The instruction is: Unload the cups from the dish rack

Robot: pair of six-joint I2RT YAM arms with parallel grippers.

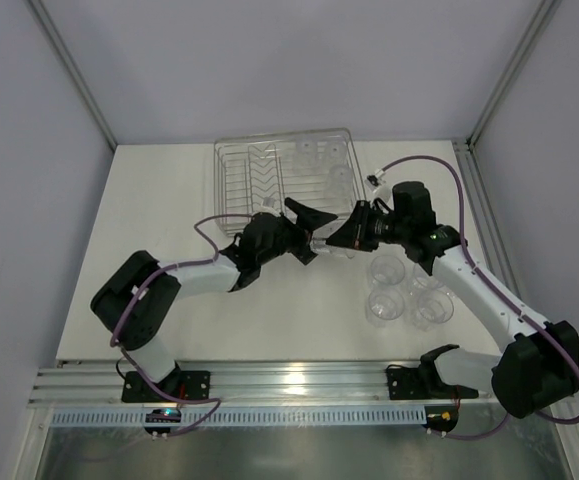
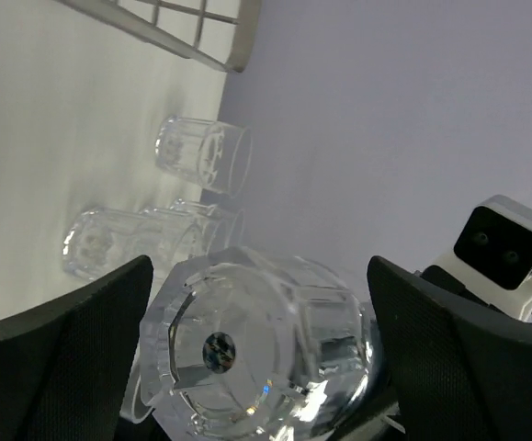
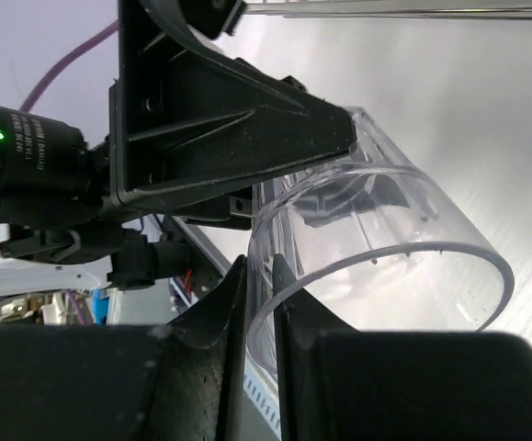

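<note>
A clear cup (image 1: 331, 246) hangs in the air between my two grippers, just in front of the wire dish rack (image 1: 231, 185). My left gripper (image 1: 324, 238) is open around its body, not gripping it; the left wrist view shows the cup's base (image 2: 247, 358) filling the gap between the fingers of my left gripper (image 2: 258, 349). My right gripper (image 1: 343, 240) is shut on the cup's wall at the rim (image 3: 385, 220), one finger inside and one outside in the right wrist view (image 3: 260, 266). A few cups (image 1: 331, 152) stand in the rack's far right part.
Several cups (image 1: 387, 270) stand in a cluster on the table right of the grippers, below my right forearm; they also show in the left wrist view (image 2: 201, 154). The rack's corner (image 2: 220, 50) is close. Frame posts stand at the back corners.
</note>
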